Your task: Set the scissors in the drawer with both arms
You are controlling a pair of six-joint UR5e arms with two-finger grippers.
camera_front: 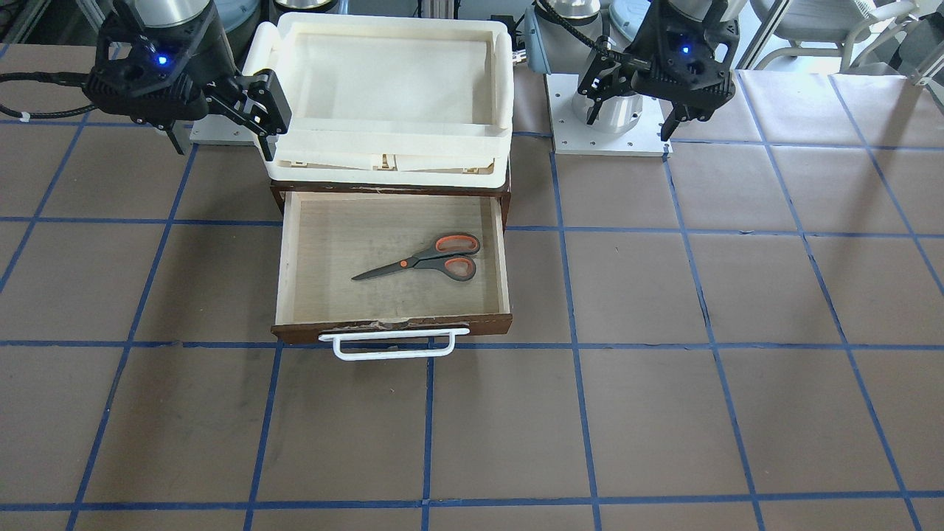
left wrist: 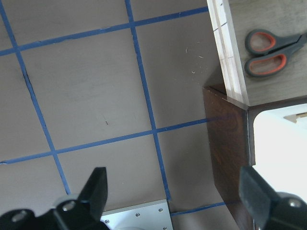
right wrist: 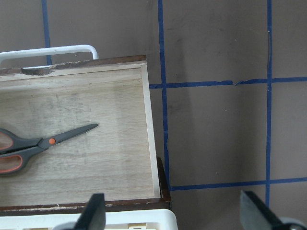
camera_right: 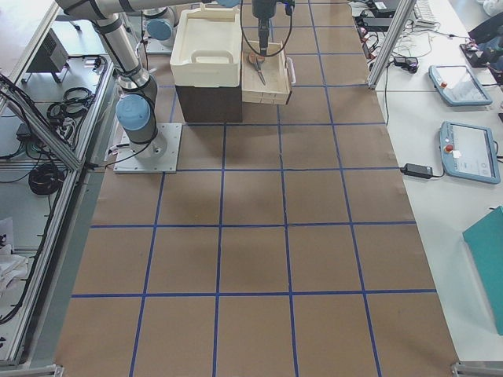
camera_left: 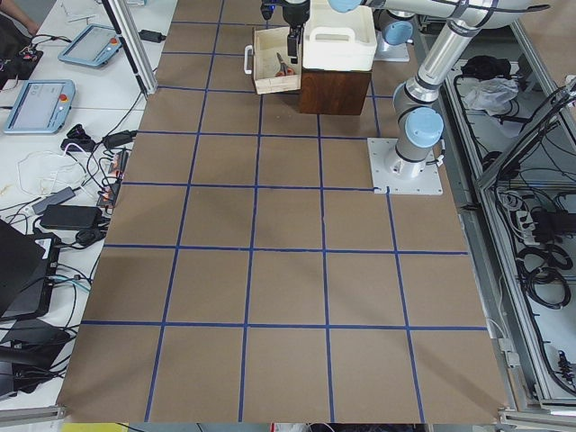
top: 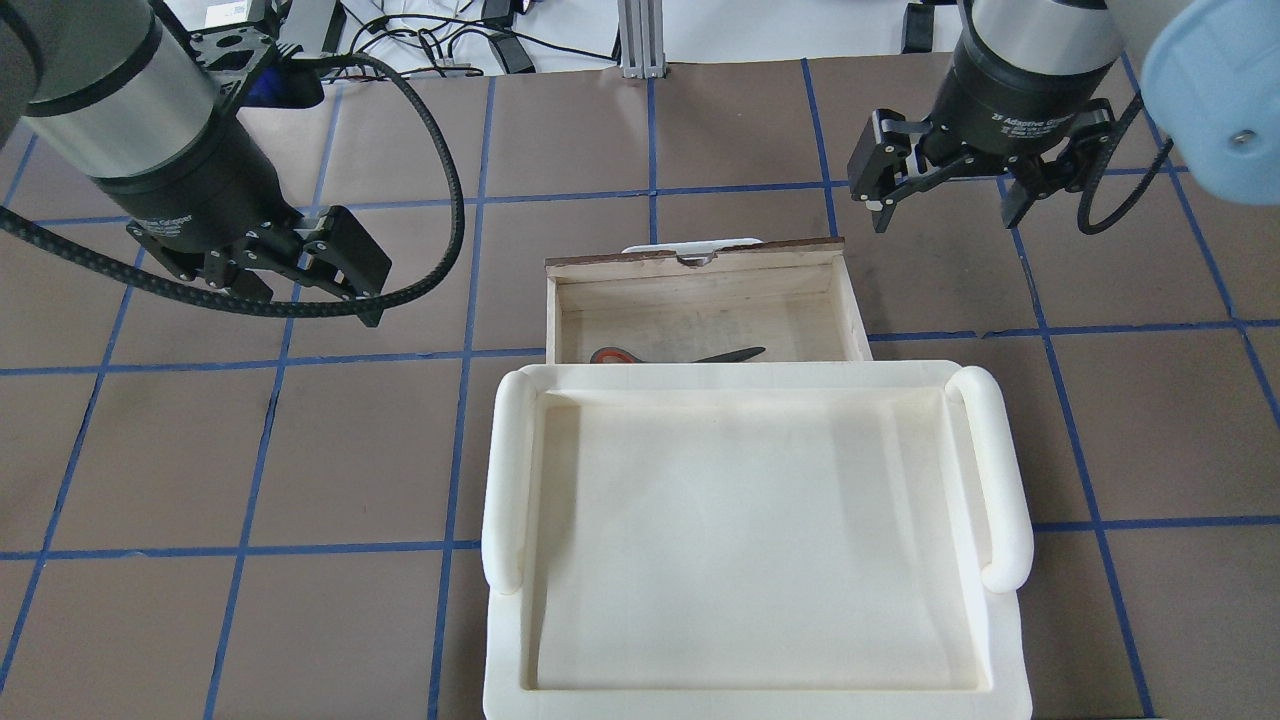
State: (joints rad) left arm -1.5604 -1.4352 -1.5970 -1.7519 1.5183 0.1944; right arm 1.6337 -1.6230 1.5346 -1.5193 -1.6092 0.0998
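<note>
The left gripper (left wrist: 172, 187) hung over the bench on the robot's left of the drawer (camera_front: 286, 273), fingers spread wide and empty. The scissors (camera_front: 424, 259) lay flat inside the open drawer, so the placing looked done. The right gripper (top: 945, 210) hovered beyond the drawer's other side, fingers likewise apart, holding nothing, probably keeping clear.

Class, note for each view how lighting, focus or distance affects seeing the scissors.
Front-facing: scissors sharp, evenly lit in the drawer. Overhead: the washed-out cream tray hides most of them. Left wrist: the left end effector looks soft, near the lens. Side views: scissors tiny.
</note>
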